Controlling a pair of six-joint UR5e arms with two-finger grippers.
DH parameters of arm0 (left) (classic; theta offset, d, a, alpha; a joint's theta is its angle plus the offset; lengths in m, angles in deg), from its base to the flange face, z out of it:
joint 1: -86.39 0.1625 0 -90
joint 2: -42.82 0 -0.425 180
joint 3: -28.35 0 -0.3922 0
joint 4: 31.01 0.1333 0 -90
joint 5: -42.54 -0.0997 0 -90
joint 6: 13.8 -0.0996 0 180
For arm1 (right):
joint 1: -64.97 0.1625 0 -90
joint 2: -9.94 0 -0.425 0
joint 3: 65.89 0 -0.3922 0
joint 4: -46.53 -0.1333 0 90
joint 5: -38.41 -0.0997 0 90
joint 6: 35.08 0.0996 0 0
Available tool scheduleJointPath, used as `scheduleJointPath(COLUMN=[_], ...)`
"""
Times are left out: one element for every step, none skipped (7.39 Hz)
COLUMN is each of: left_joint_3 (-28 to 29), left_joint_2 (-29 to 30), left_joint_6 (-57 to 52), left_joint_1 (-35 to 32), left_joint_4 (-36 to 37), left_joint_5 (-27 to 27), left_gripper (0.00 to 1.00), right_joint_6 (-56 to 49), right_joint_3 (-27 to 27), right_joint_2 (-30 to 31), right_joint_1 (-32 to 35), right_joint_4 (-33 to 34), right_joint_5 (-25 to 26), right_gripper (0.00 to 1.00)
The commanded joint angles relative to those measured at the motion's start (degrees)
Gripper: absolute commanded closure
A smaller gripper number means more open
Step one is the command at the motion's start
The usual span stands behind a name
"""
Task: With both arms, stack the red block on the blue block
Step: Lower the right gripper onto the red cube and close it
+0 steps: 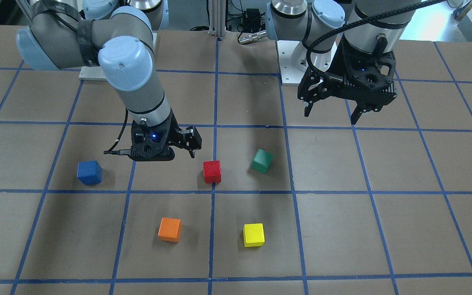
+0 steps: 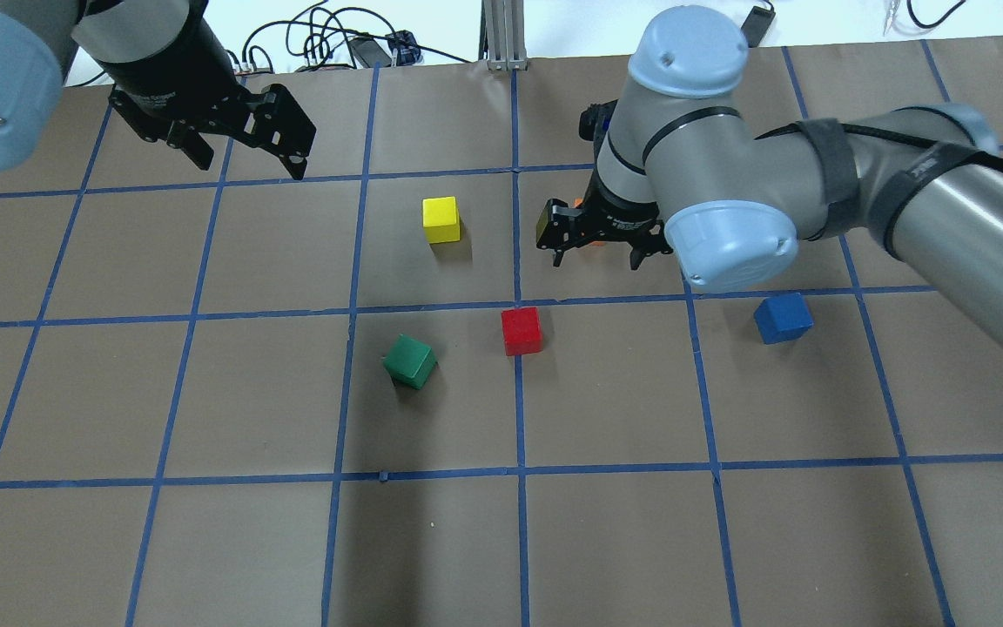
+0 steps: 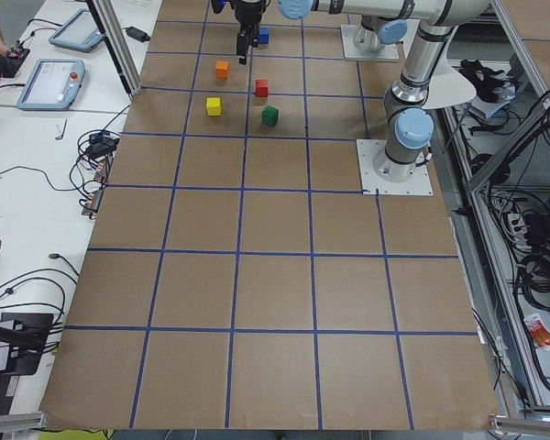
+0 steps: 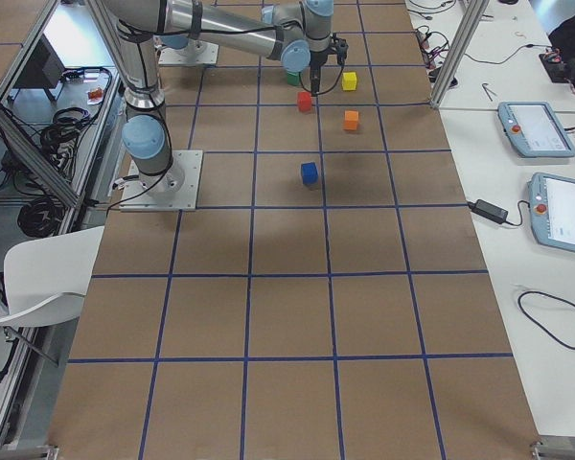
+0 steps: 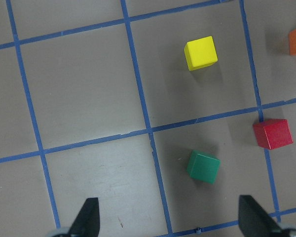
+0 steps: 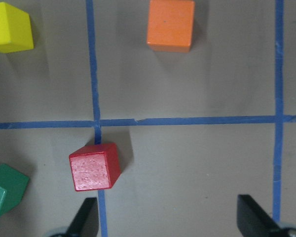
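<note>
As the right hand (image 6: 170,219) gapes — red block (image 6: 93,167) near one fingertip.

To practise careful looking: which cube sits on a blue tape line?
The red block: only it overlaps a tape line; the others sit wholly inside squares.

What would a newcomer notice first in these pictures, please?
On the taped brown table, the red block sits centrally near a green cube, with the blue block apart toward the robot's right. The right claw hangs open close to the red block; the left claw is open, far off on the robot's left.
</note>
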Motion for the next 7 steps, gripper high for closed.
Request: scheduleJointPath(left_joint_3=[-0.81,-0.73,-0.64,-0.73,-0.81,-0.9,-0.99], left_joint_2=[-0.59,-0.34,-0.25,-0.33,-0.25,-0.25,-0.25], left_joint_6=[-0.07,-0.16,-0.16,-0.16,-0.25,-0.25,-0.25], left_joint_1=[-0.09,-0.09,-0.09,-0.09,-0.09,-0.18,-0.18], left_joint_4=[-0.02,0.07,0.07,0.07,0.07,0.07,0.07], left_joint_5=[-0.12,-0.12,-0.12,-0.12,-0.12,-0.12,-0.12], left_gripper=[0.0,0.0,0.0,0.0,0.0,0.0,0.0], right_joint_6=[2.87,5.84,6.65,7.09,7.36,7.8,7.8], right_joint_3=[-0.2,-0.11,-0.2,-0.2,-0.29,-0.29,-0.37], right_joint_2=[-5.29,-6.7,-8.11,-9.25,-10.22,-10.49,-10.58], right_joint_1=[3.65,4.79,5.85,6.81,7.17,7.52,8.05], right_joint_4=[7.11,7.39,7.57,9.4,9.68,9.42,9.33], right_joint_5=[0.66,2.14,4.07,4.43,4.35,4.26,4.0], right_gripper=[0.0,0.0,0.0,0.0,0.0,0.0,0.0])
